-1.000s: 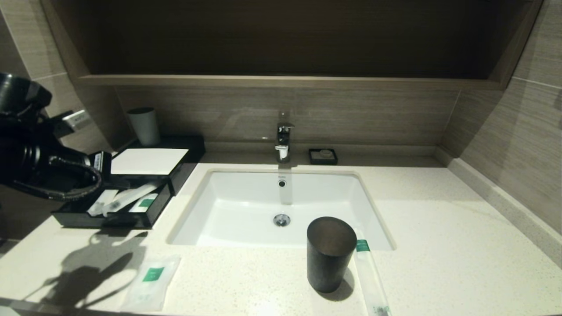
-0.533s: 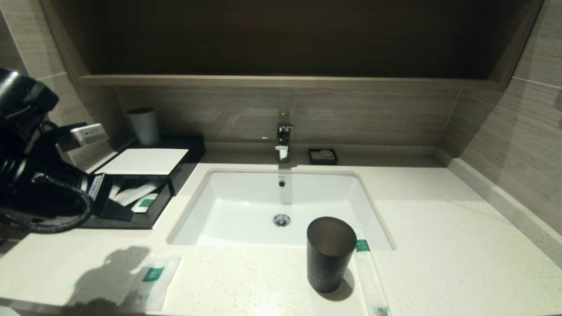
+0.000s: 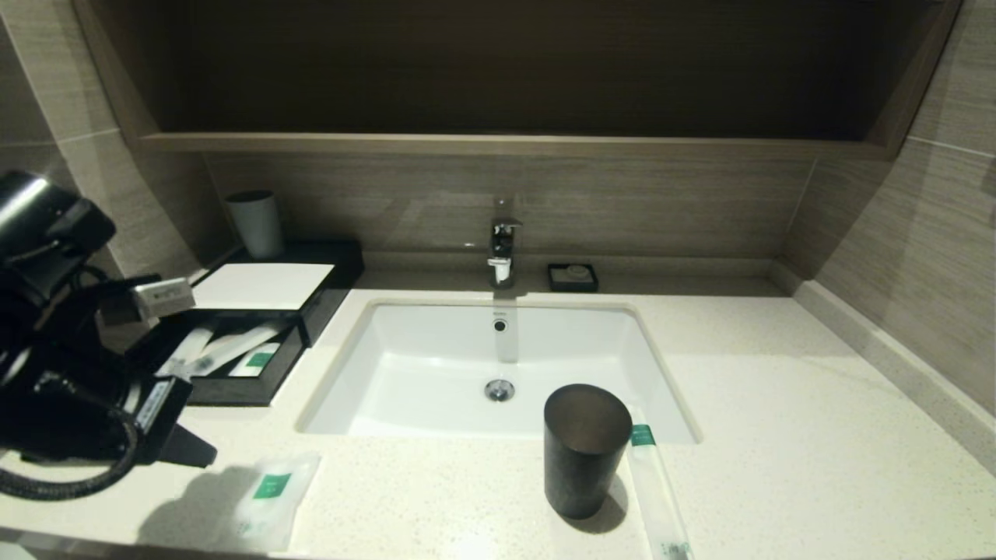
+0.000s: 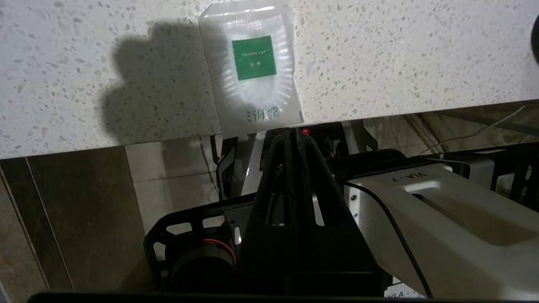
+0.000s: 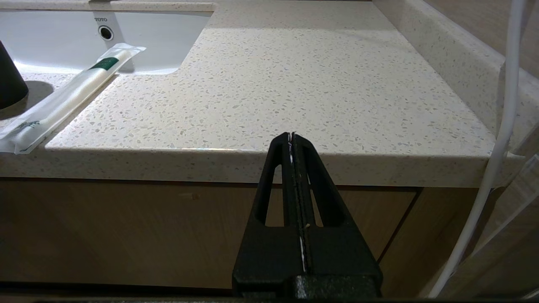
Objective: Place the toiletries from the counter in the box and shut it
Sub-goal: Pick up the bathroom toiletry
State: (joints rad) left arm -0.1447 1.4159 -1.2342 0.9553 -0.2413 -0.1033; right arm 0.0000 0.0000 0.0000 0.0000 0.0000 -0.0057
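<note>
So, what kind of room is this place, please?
Most likely a hotel bathroom vanity: a white sink basin with a chrome faucet set in a speckled stone counter, plus wrapped toiletry sachets and an amenity box.

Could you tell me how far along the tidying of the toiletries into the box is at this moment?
Partly done: sachets already lie in the box's open drawer. In hand: the left gripper, shut and empty, hovers by the flat sachet at the counter's front edge. Left: that sachet, the long sachet beside the dark cup, then closing the drawer. The right gripper waits below the counter edge.
</note>
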